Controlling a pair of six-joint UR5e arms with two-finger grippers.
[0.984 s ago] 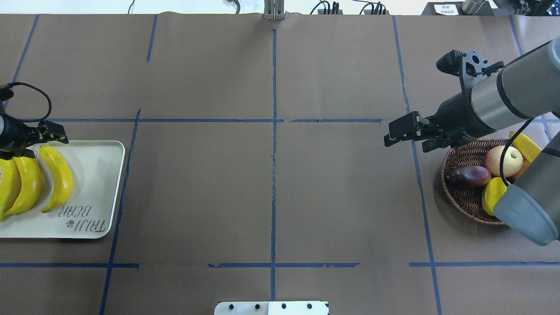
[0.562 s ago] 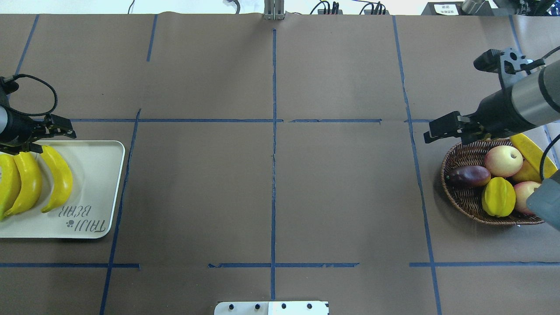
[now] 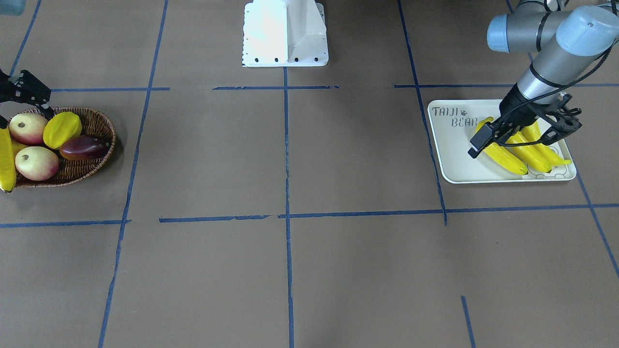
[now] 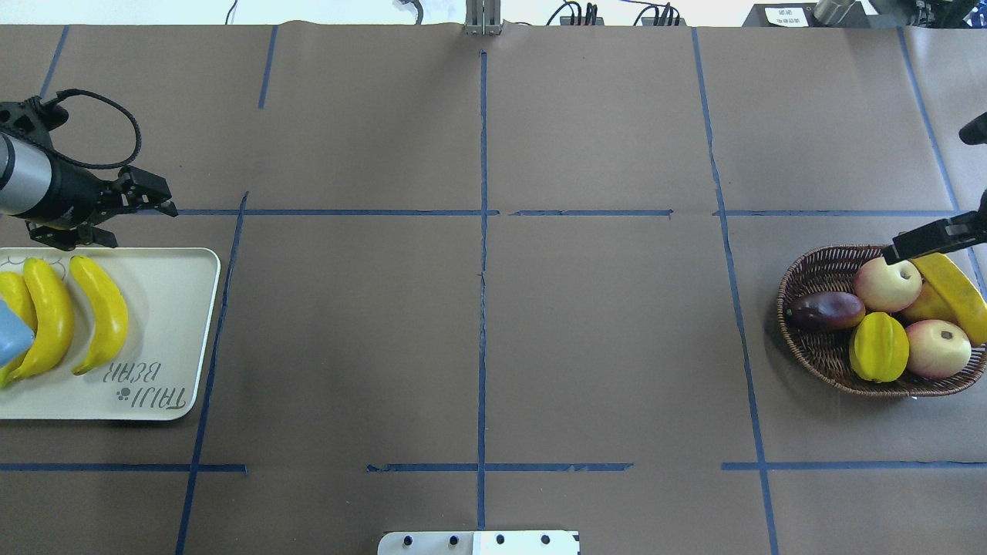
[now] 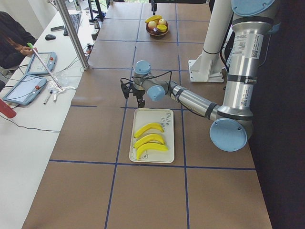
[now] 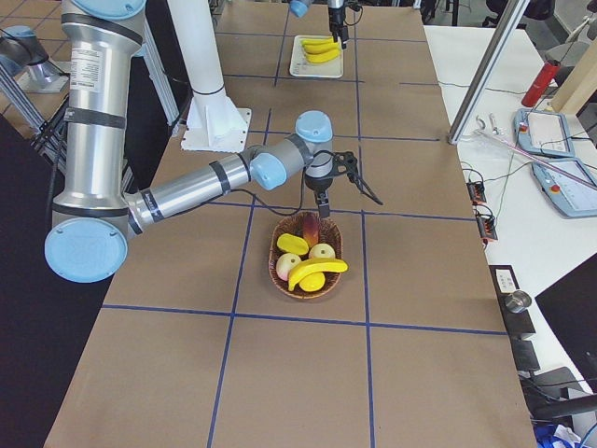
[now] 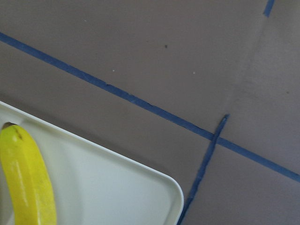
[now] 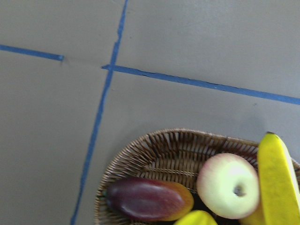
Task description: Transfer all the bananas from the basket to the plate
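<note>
Over on the robot's left, three long curved bright-yellow bananas [image 4: 99, 312] lie side by side on the flat rectangular off-white tray [image 4: 173, 301] with the "TAIJI BEAR" lettering. In the overhead view one of them is half hidden by a blue-grey arm joint [image 4: 11, 343]. The left gripper [image 4: 143, 225] hangs in the air close to the tray, clear of the bananas, over the brown paper-covered table [image 4: 347, 324] with its blue tape lines. Its jaws stand spread apart with nothing between them.

At the other end, the fourth banana [image 4: 956, 287] lies in the oval brown woven wicker basket [image 4: 810, 351], along the side away from the table's middle. It rests on the other fruit, one dark tip poking out over the rim. With it in the basket are two pink-and-yellow apples [image 4: 887, 284], a ridged yellow-green starfruit [image 4: 879, 347] and a dark purple egg-shaped fruit [image 4: 825, 310]. The right gripper [image 6: 347, 201] hovers close to the basket, touching none of the fruit, its jaws wide apart and empty.
</note>
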